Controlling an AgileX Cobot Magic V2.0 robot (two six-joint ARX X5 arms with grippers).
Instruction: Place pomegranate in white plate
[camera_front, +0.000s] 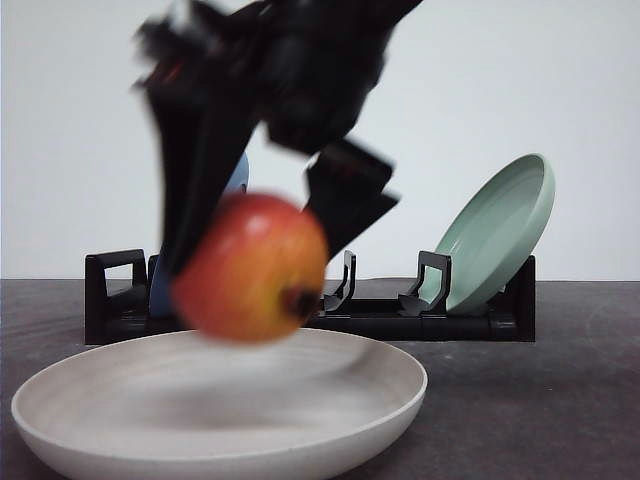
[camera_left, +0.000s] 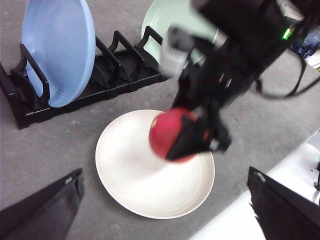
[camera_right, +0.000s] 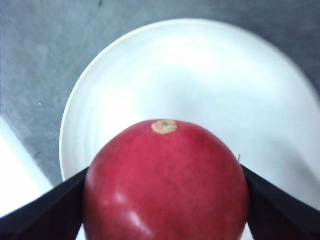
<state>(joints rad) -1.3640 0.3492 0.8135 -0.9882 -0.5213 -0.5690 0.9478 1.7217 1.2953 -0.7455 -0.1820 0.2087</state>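
So the dark grey table (camera_front: 580, 400) is carrying everything here, and sitting across the back of it is a black dish rack (camera_front: 400, 318) that's holding two plates on edge: a blue plate (camera_left: 59, 47) standing in the slots at one end, and a pale green plate (camera_front: 500, 232) leaning in the slots at the other end, with empty slots between them. Closer to the camera in the front view, the white plate (camera_front: 330, 425) is lying flat on the table with nothing resting in it, as far as I can tell. The pomegranate (camera_front: 252, 268) is hanging in the air just above that plate, over the middle-ish part of it, its dark crown tip pointing off to the side in the front view; it's pretty motion-blurred there, so I can't say exactly how far off the plate it is. The right gripper (camera_right: 165, 190) is clamping the fruit, with one black finger pressing each side of it, which the right wrist view is showing nicely: red skin bulging between the two fingers (camera_right: 47, 207) and the plate right underneath. The left gripper (camera_left: 165, 210) is sitting off to the side of the plate with its two fingers spread wide apart and nothing between them.
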